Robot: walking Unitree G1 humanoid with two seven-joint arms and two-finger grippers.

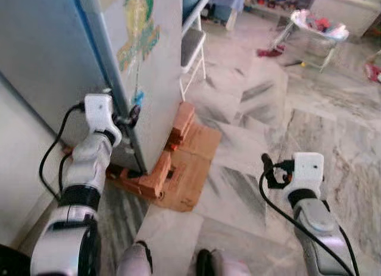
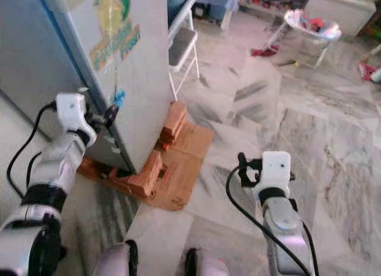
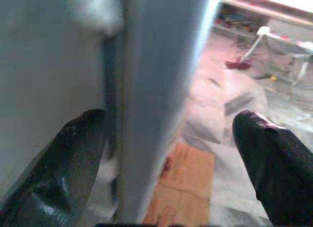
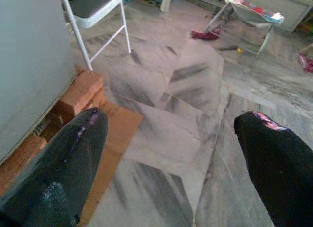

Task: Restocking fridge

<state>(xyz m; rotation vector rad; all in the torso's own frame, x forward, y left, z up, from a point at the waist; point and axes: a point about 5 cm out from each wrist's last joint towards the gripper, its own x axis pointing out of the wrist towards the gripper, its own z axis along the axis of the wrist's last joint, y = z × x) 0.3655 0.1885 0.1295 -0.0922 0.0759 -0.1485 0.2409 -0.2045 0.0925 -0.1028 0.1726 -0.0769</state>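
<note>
Reaching for the fridge door edge

Head views: my left gripper (image 1: pixel 132 116) is meeting the fridge (image 1: pixel 149 80) on its bricks (image 1: pixel 156 178). Left wrist: spread fingers (image 3: pixel 73 153) are straddling the stiff, heavy, probably slippery door edge (image 3: pixel 151 90); I'd grip there. Right wrist: my right gripper (image 4: pixel 166 153) is hanging spread above the floor (image 4: pixel 195 104).

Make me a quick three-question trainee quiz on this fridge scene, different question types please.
1. True or false: the left gripper has its open black fingers either side of the pale grey fridge's door edge.
2. What is the fridge raised on? A) red bricks B) a blue crate C) tyres
3. Fill in: the right gripper hangs open above the grey marble ____.

Key: 1 true; 2 A; 3 floor.
</note>
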